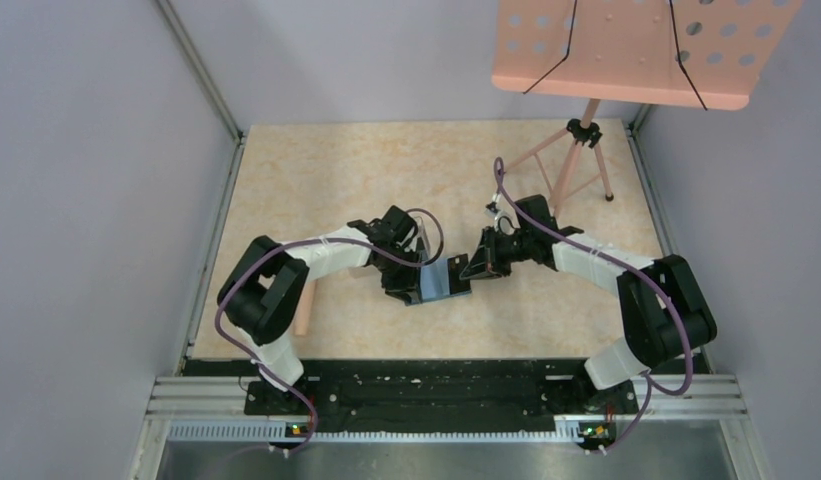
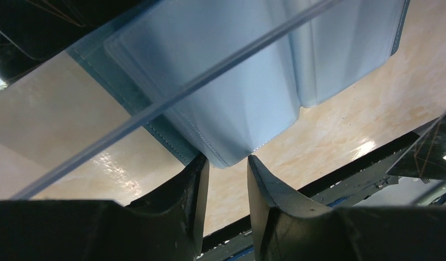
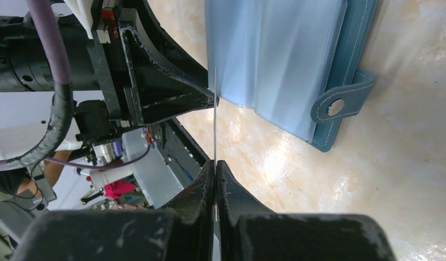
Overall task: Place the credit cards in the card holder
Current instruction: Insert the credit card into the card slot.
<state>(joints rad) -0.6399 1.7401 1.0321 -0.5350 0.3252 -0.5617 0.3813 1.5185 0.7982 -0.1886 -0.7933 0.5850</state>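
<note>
The card holder [image 1: 444, 280] sits at the middle of the table [image 1: 326, 180], spread open, pale blue inner leaves up; the left gripper [image 2: 226, 168] meets it from 9 o'clock and the right gripper [image 3: 215, 166] from 3 o'clock. In the left wrist view the fingers [image 2: 196, 185] stand partly apart, and the lowest corner of a pale inner leaf lies between their tips, not yet gripped; the darker teal stitched cover shows at 9 o'clock of that corner. The right gripper's jaws are pressed together on a thin credit card [image 3: 215, 125], seen edge-on as a fine upright line; its colour cannot be told; its far end reaches the near edge of the inner leaves, just beside the left gripper's fingertip. In the left wrist view a pale slanted strip crosses the leaves. The snap tab [image 3: 340, 106] sticks out at 4 o'clock of the card holder, flat on the table; a pink music stand [image 1: 626, 50] stands at 1 o'clock, well apart.
</note>
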